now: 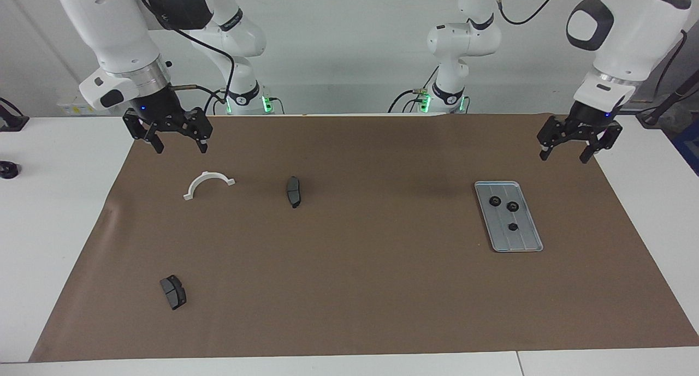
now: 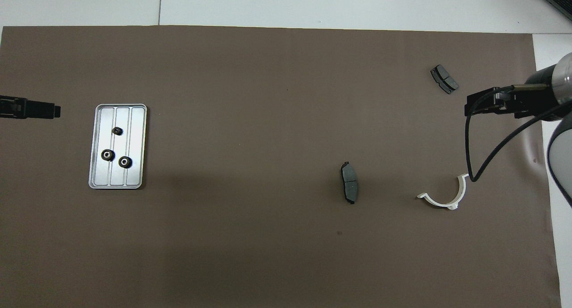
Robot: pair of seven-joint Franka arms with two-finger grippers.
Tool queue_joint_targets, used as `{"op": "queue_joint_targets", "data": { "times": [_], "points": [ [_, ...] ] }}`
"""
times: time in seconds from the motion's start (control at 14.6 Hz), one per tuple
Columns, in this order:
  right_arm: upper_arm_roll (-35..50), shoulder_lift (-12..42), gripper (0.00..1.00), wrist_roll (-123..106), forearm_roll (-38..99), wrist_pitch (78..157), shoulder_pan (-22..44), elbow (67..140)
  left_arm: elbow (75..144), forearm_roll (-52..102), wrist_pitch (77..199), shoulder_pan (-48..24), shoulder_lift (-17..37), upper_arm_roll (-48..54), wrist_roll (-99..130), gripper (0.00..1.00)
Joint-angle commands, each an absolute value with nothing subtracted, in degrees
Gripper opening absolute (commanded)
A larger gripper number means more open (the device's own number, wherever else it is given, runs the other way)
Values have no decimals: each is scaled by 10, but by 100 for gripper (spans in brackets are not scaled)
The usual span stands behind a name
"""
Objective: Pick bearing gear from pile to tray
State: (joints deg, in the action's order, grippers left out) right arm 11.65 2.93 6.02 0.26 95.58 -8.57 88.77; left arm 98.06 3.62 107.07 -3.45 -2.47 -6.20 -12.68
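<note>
1. A brown mat (image 1: 349,288) covers most of the white table (image 1: 49,212). Lying loose on it are two dark brake pads and one white half-ring (image 1: 208,184), all toward the right arm's end.
2. One brake pad (image 1: 294,191) lies near the middle of the mat, beside the half-ring; the other brake pad (image 1: 173,292) lies farther from the robots.
3. The tray (image 1: 521,242) sits toward the left arm's end of the table, well apart from the loose parts, with bare mat around it.
4. Three small black gears lie in the tray: two gears (image 1: 512,206) close together at the end nearer the robots, and a single gear (image 1: 513,226) farther out.
5. The left gripper (image 1: 564,149) hangs in the air over the mat's edge, clear of the tray, its fingers spread and holding nothing.
6. The right gripper (image 1: 179,143) hangs over the mat close to the half-ring, fingers spread and empty.
7. In the overhead view the left gripper is cut off at the frame's edge, and the right arm's cable (image 2: 491,151) crosses in front of the half-ring's tip.
</note>
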Motion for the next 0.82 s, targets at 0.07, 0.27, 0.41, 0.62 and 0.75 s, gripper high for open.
{"op": "queue_joint_targets", "data": {
  "times": [0.07,0.27,0.41,0.62,0.75],
  "points": [
    [120,18,100,56,7,960,-91,902,893,25,979,-35,10,-62,-124,100],
    [120,18,100,56,8,961,-91,902,824,27,911,-34,39,-62,-114,100],
    [120,18,100,56,8,961,-91,902,820,29,895,-36,35,-61,-59,100],
    [120,18,100,56,8,961,-91,902,830,26,863,-37,19,-59,-53,100],
    [120,18,100,56,8,961,-91,902,862,26,845,-35,-6,-59,-56,100]
  ]
}}
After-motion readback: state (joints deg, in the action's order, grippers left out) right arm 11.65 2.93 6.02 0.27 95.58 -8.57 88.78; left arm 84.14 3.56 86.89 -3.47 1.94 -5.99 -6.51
